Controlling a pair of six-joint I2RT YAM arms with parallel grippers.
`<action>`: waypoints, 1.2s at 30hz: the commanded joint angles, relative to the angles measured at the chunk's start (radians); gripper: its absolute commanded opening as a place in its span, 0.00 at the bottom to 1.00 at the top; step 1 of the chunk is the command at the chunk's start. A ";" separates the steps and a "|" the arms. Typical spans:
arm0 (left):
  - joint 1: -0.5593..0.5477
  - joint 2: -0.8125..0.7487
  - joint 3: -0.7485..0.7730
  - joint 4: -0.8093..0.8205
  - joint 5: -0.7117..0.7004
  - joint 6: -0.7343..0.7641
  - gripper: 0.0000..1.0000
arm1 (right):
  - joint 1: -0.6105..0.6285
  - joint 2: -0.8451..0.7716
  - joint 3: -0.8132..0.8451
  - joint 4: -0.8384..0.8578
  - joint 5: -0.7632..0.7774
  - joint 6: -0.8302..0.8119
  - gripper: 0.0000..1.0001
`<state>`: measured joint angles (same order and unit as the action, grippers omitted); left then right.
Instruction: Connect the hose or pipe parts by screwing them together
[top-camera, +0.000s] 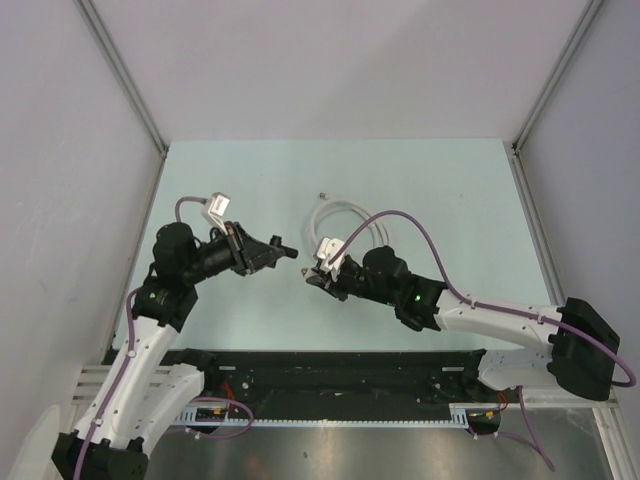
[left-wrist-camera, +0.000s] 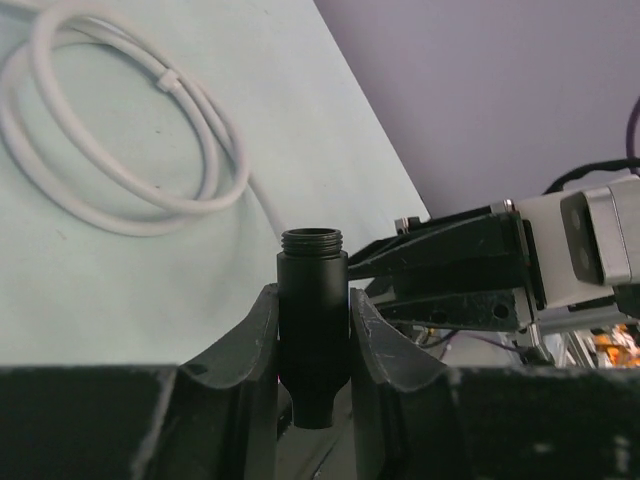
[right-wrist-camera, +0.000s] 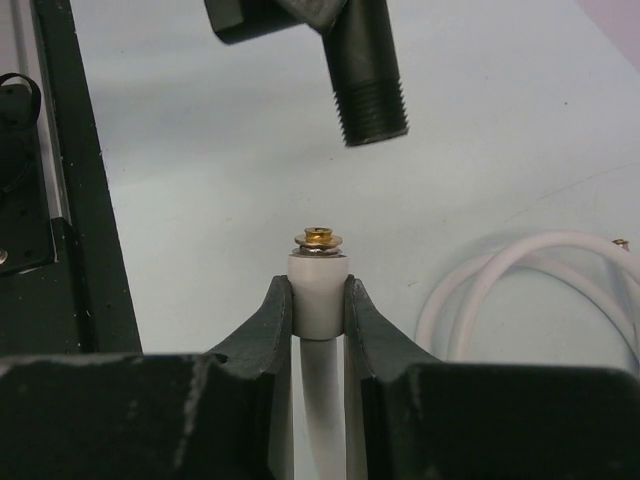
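My left gripper (left-wrist-camera: 313, 305) is shut on a black pipe fitting (left-wrist-camera: 313, 270), whose threaded end sticks out past the fingertips. My right gripper (right-wrist-camera: 319, 292) is shut on the white collar of the hose end (right-wrist-camera: 319, 300), which is topped by a small brass and silver tip (right-wrist-camera: 319, 240). In the right wrist view the black fitting (right-wrist-camera: 368, 75) hangs above and slightly right of that tip, with a gap between them. From the top, the left gripper (top-camera: 284, 251) and the right gripper (top-camera: 317, 274) face each other, a little apart. The rest of the white hose (top-camera: 345, 214) lies coiled on the table behind them.
The metal fitting on the hose's other end lies on the pale green table (top-camera: 450, 200) at the coil's far side. A purple cable (top-camera: 420, 235) arcs over the right arm. A black rail (top-camera: 330, 365) runs along the near edge. Grey walls close in the left, right and back.
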<state>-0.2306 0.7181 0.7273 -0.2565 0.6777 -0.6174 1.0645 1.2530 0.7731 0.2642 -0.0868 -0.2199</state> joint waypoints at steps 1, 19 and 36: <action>-0.044 -0.002 -0.009 0.072 0.092 -0.035 0.00 | 0.015 -0.053 0.002 0.073 0.018 0.001 0.00; -0.102 0.006 -0.043 0.083 0.054 -0.018 0.00 | 0.031 -0.118 -0.009 0.115 0.027 -0.001 0.00; -0.127 0.035 -0.052 0.085 0.106 -0.019 0.00 | 0.031 -0.127 -0.011 0.158 0.004 -0.104 0.00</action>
<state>-0.3470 0.7422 0.6750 -0.1959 0.7258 -0.6308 1.0843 1.1702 0.7498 0.2939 -0.0494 -0.2588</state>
